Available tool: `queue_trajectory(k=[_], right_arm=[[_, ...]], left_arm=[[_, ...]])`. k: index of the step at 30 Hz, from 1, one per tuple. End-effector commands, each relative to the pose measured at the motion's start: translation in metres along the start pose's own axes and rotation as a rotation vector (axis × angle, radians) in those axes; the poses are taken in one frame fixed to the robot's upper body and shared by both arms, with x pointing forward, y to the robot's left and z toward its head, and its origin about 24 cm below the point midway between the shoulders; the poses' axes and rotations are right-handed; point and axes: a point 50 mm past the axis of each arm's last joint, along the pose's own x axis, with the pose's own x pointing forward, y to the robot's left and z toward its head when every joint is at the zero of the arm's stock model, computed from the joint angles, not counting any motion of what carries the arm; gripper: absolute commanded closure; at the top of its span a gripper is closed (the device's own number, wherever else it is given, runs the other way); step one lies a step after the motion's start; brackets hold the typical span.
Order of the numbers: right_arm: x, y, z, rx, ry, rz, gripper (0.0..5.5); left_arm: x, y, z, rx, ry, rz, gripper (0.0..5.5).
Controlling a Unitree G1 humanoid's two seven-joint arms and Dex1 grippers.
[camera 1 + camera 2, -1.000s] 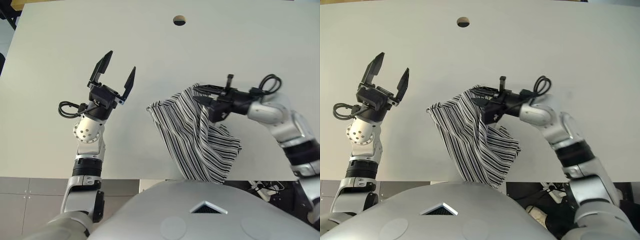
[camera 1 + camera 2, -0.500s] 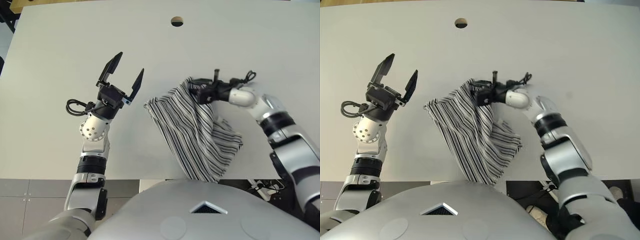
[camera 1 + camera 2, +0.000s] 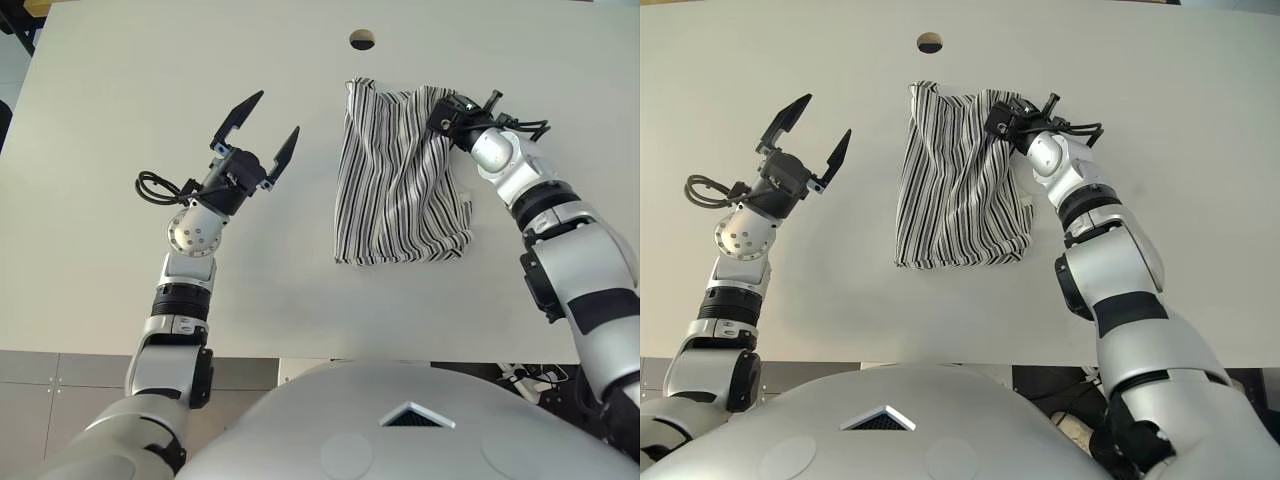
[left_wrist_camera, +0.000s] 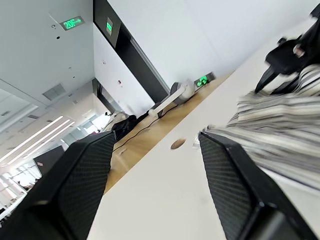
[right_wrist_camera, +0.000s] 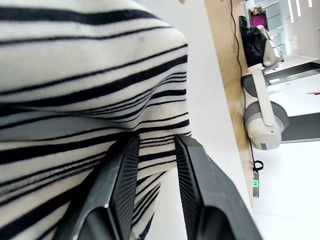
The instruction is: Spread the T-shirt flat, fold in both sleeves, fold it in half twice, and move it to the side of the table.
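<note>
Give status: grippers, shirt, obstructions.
Left gripper open, left of T-shirt, not touching. Right gripper shut on T-shirt's far right corner. T-shirt rumpled on table, not spread. Table hole just beyond it.

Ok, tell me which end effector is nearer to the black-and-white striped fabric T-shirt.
Right. The right end effector pinches the black-and-white striped fabric T-shirt at its far right corner. The left end effector hangs open over the white table, to the shirt's left, clear of it.
</note>
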Motion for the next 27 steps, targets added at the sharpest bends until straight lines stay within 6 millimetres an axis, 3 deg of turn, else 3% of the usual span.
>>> queue_trajectory(k=[1,5,8,10,13,17,20,24,27], right_arm=[[-0.005,-0.018,0.019,0.066,-0.211,-0.154,4.19],[-0.024,-0.051,0.031,0.027,-0.412,-0.381,4.19],[-0.048,-0.057,0.027,-0.066,-0.467,-0.416,4.19],[-0.068,-0.038,0.022,-0.144,-0.484,-0.289,4.19],[-0.102,0.011,0.011,-0.259,-0.501,0.023,4.19],[-0.127,0.039,0.008,-0.319,-0.491,0.210,4.19],[-0.131,0.045,0.016,-0.346,-0.501,0.249,4.19],[-0.111,0.046,0.024,-0.379,-0.478,0.262,4.19],[-0.094,0.047,0.018,-0.420,-0.413,0.290,4.19]], left_arm=[[0.016,0.001,-0.008,0.132,0.068,-0.068,2.39],[0.052,0.009,-0.004,0.312,0.076,-0.085,2.39],[0.074,0.006,0.005,0.419,0.017,-0.149,2.39],[0.089,0.000,0.011,0.489,-0.014,-0.206,2.39],[0.107,-0.010,0.018,0.556,-0.054,-0.281,2.39],[0.118,-0.028,0.021,0.576,-0.085,-0.405,2.39],[0.120,-0.049,0.016,0.603,-0.064,-0.561,2.39],[0.121,-0.059,0.007,0.644,0.017,-0.655,2.39],[0.122,-0.061,0.000,0.671,0.091,-0.700,2.39]])
